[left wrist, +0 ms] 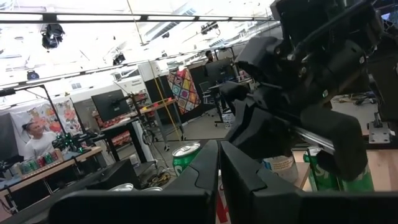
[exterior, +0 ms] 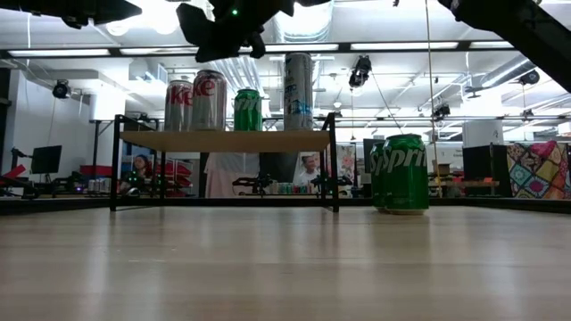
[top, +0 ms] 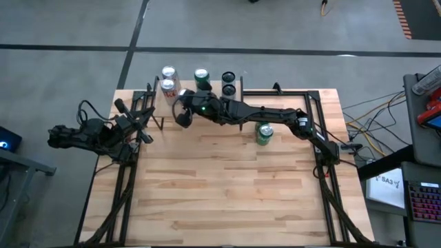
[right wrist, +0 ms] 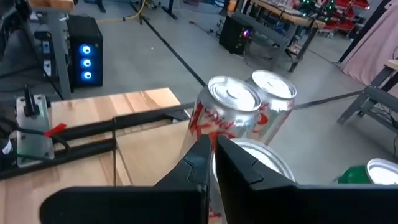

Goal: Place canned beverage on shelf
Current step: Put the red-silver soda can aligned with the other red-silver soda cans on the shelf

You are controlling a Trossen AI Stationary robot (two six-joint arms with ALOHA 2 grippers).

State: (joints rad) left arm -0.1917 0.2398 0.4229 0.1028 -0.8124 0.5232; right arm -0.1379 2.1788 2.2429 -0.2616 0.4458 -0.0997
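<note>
Care is wanted: right gripper (top: pixel 183 117), closed and empty near the shelf (exterior: pixel 223 140), must swing right to the Sprite can (top: pixel 264 133).

High cam: straight down over the whole table (top: pixel 234 186), shelf (top: pixel 180 91) at upper centre. Low cam: tabletop height, level, facing the shelf (exterior: pixel 223 141) and room behind. Left wrist cam: looks across at the right arm, close. Right wrist cam: tight, angled down on shelf cans (right wrist: pixel 227 118). All share the cans.
</note>
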